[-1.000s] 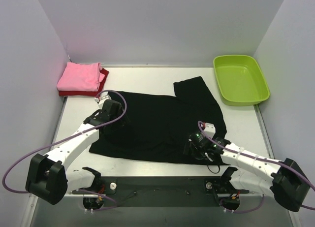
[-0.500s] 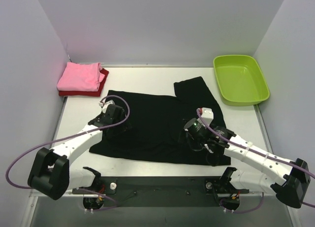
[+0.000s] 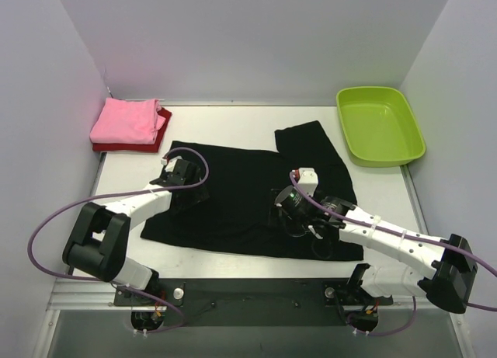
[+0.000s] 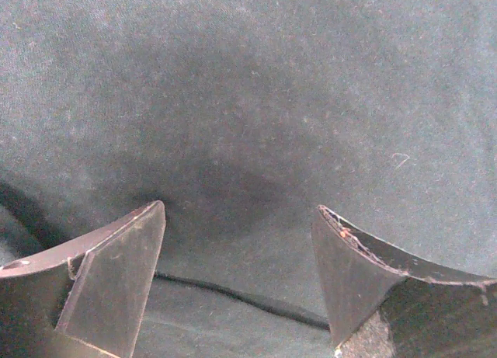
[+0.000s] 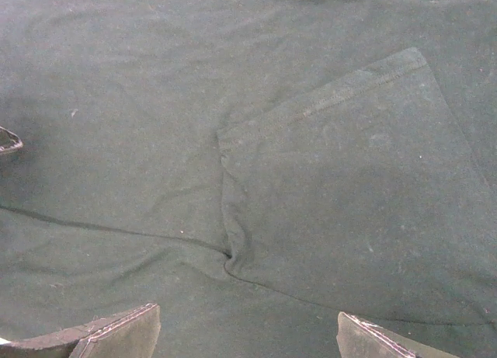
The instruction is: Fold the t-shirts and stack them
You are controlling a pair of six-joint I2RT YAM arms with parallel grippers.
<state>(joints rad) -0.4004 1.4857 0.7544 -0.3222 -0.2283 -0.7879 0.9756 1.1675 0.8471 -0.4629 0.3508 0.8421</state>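
A large black t-shirt [image 3: 241, 191] lies spread across the middle of the table, one sleeve [image 3: 303, 140] reaching toward the back. A folded pink t-shirt [image 3: 124, 119] rests on a folded dark red t-shirt [image 3: 161, 135] at the back left. My left gripper [image 3: 189, 192] hovers open over the black shirt's left part; in the left wrist view the gripper [image 4: 239, 207] has only cloth [image 4: 256, 102] and a dark crease between its fingers. My right gripper [image 3: 289, 217] stands open over the shirt's right middle. In the right wrist view the gripper [image 5: 247, 312] faces a folded-over sleeve [image 5: 349, 187] with a stitched hem.
A lime-green plastic tub [image 3: 379, 125] stands at the back right corner. White walls close in the table on three sides. Bare white tabletop [image 3: 225, 125] shows behind the black shirt. The arm bases sit along the near edge.
Both arms have swung inward over the black shirt: the left gripper moved right and slightly toward the near edge, the right gripper moved left and away from the near edge. Both stayed open.
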